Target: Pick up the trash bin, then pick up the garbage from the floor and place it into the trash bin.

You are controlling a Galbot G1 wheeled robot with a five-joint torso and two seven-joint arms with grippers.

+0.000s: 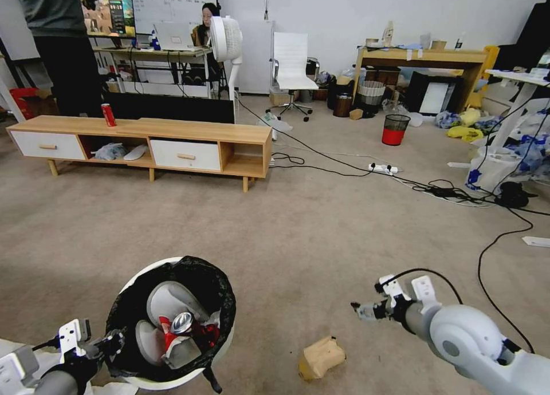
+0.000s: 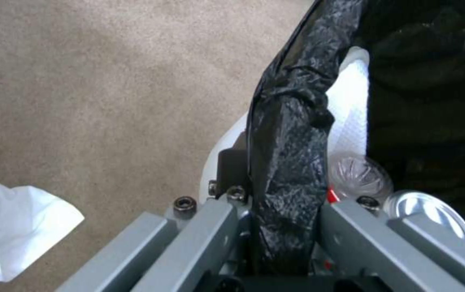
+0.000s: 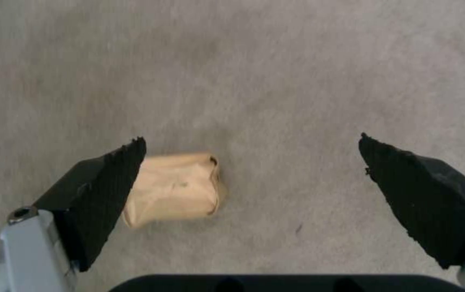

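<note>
Nearest us, our left end effector [image 2: 284, 227] is clamped on the bag-lined rim of the trash bin [image 1: 137, 280], which already holds a crushed red can [image 1: 182, 326] and other litter. Just beyond, on the carpeted floor [image 1: 321, 229], the crumpled brown paper bag [image 3: 175, 188] lies beneath our right end effector [image 3: 251, 178], its fingers spread wide. We judge the bag light, soft and easily crushed; pinching across its bunched middle looks safest. An upright can [image 1: 108, 114] stands on the far cabinet [image 1: 189, 130].
</note>
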